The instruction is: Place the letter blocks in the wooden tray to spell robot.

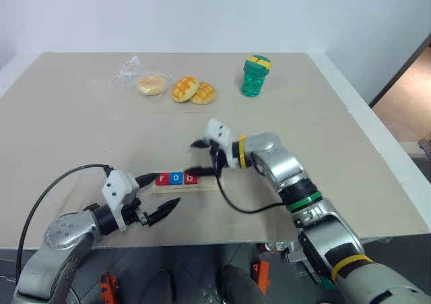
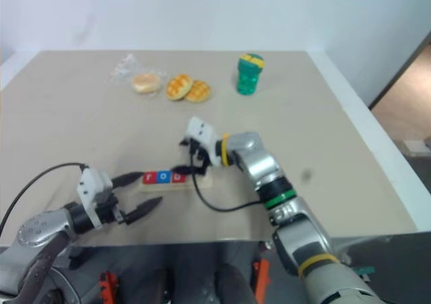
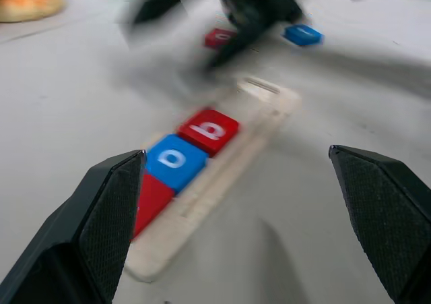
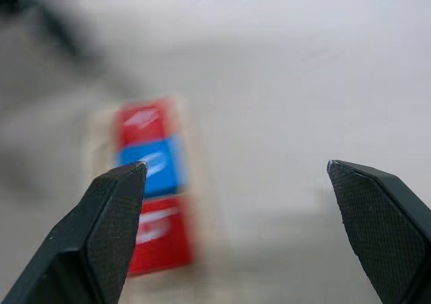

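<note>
Right gripper (image 1: 200, 158) hangs wide open, empty, just above the wooden tray (image 1: 185, 185), where red r (image 1: 161, 179), blue o (image 1: 176, 178) and red b (image 1: 191, 178) sit. Left gripper (image 1: 160, 195) gapes beside it; buns (image 1: 193, 90) lie far back.

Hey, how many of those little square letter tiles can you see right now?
5. Red r tile, blue o tile and red b tile sit side by side in the pale wooden tray. A red tile and blue tile lie loose beyond it.
</note>
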